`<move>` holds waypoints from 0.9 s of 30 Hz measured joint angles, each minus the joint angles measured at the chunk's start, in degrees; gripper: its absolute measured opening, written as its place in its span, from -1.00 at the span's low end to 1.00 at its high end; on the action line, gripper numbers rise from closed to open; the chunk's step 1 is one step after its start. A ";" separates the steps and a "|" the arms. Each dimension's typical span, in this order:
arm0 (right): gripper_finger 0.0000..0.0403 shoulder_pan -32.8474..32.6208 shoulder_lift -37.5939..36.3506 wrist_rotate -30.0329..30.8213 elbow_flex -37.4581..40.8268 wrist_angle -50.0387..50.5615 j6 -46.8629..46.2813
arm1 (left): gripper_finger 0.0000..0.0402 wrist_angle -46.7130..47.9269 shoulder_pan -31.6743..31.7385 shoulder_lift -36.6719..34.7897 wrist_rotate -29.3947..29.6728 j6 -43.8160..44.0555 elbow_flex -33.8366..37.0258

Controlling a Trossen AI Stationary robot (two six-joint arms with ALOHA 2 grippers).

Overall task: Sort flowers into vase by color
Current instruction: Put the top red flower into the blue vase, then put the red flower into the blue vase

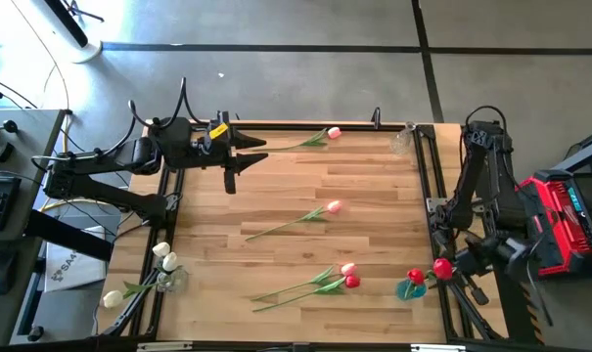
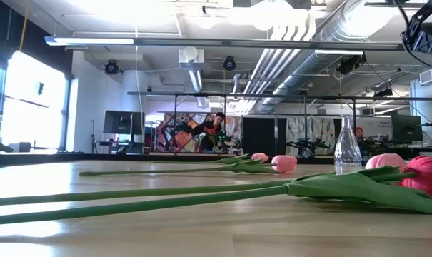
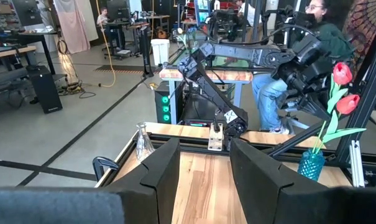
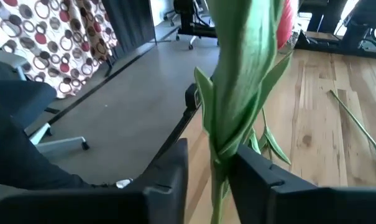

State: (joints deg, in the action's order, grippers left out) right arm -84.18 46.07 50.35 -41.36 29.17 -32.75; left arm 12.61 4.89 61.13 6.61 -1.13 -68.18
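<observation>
While left tool spread, right tool loosely brackets red tulip stem.

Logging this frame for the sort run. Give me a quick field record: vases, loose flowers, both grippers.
teal vase: near right corner, two red tulips in it
clear vase, white tulips: near left corner, white heads in it
empty clear vase: far right corner
loose flowers: four on the table, three pink, one red
white tulip: leaning out of the clear vase over the near left table edge
right gripper: at the teal vase, fingers around a red tulip's stem
left gripper: open, empty, over the far left of the table
</observation>
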 joint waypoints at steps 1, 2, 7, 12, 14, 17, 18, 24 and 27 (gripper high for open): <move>-0.51 0.00 0.54 0.00 0.00 0.00 -0.45 | -0.36 0.00 0.02 0.01 0.00 0.00 0.00; -0.47 0.00 1.05 -0.01 0.00 0.00 -0.87 | -0.36 0.00 0.01 0.01 0.00 0.00 -0.01; -0.39 -0.02 2.78 -0.69 0.00 0.38 -3.67 | -0.36 0.01 0.00 0.01 0.00 0.00 -0.01; -0.38 -1.33 3.01 -1.01 0.00 0.14 -4.81 | -0.36 0.00 0.01 0.01 -0.01 0.00 0.00; -0.38 -1.78 2.74 -1.03 0.00 0.12 -5.25 | -0.36 0.00 0.02 0.01 0.00 0.00 -0.02; -0.38 -2.48 2.25 -1.03 0.00 0.09 -6.26 | -0.36 0.00 0.00 0.01 0.00 0.00 -0.02; -0.38 -2.69 2.09 -1.03 0.00 -0.04 -6.34 | -0.36 0.01 0.00 0.01 0.00 0.00 -0.02; -0.38 -3.74 1.00 -4.25 -0.98 0.76 -6.53 | -0.36 0.00 0.00 0.01 -0.01 0.00 -0.02; -0.38 -3.74 0.76 -7.12 -1.83 3.23 -8.07 | -0.36 0.01 0.00 0.01 0.00 0.00 -0.02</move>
State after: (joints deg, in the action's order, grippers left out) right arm -87.92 46.83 43.23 -43.20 32.40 -40.83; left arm 12.62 4.89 61.14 6.61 -1.13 -68.20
